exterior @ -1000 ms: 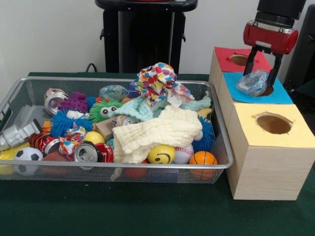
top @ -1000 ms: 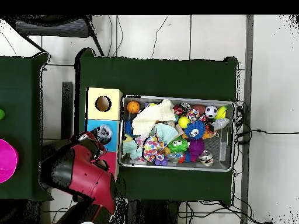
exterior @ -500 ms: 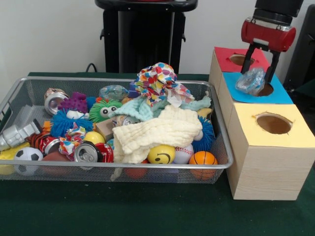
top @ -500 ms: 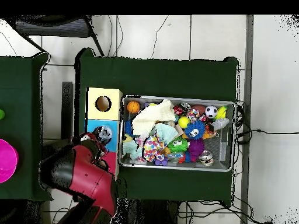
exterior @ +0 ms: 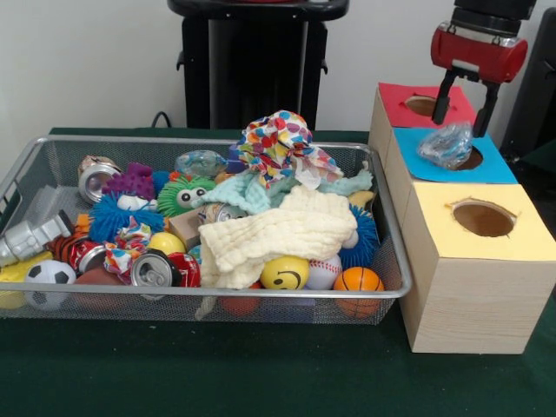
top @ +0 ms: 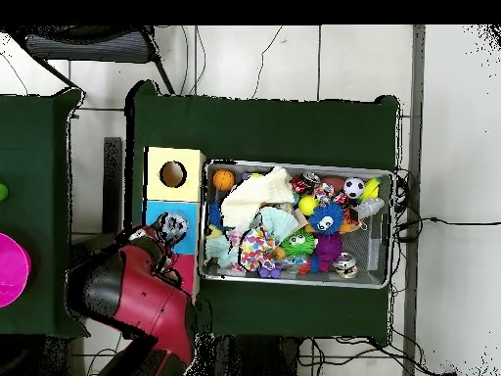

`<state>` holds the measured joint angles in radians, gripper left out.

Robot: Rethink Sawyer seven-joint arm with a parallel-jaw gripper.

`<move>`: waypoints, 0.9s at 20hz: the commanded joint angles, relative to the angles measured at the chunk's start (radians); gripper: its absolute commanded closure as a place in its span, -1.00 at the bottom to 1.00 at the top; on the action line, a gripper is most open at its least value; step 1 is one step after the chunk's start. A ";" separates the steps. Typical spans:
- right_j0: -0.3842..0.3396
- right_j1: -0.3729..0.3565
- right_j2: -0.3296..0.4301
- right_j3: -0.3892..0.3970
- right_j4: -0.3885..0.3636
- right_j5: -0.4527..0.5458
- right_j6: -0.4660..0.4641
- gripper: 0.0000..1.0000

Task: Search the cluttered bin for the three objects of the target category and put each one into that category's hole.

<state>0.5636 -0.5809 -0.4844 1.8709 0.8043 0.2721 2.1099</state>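
A crumpled clear plastic bottle (exterior: 446,144) lies over the hole of the blue-topped box (exterior: 495,168), partly covering it. My gripper (exterior: 461,113) hangs just above the bottle, open, with nothing between its fingers. In the overhead view the bottle (top: 174,225) rests on the blue box (top: 155,211), and the red gripper (top: 149,245) sits beside it. The wire bin (exterior: 217,141) holds cans, balls, fuzzy toys and cloths; another clear plastic bottle (exterior: 200,162) lies at its back.
A red-topped box (exterior: 395,97) stands behind the blue one and a yellow-topped box (exterior: 521,239) in front, each with a round hole. The bin (top: 294,164) sits right beside the boxes. A black stand (exterior: 252,61) rises behind the bin.
My gripper has stayed open above the plastic bottle and barely moved. The bottle stays on the blue box's hole, settled slightly lower.
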 commanded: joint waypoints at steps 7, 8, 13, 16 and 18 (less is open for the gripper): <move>-0.010 -0.072 0.036 0.002 -0.021 0.194 0.269 -1.00; -0.009 -0.079 0.029 0.002 -0.027 0.207 0.269 -1.00; -0.031 -0.107 0.019 0.021 -0.044 0.215 0.227 -1.00; -0.086 -0.113 0.049 0.053 -0.056 0.161 0.144 -1.00; -0.137 -0.130 0.067 0.082 -0.071 0.134 0.074 -1.00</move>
<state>0.5435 -0.6800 -0.4843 1.8757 0.8000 0.3667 2.1108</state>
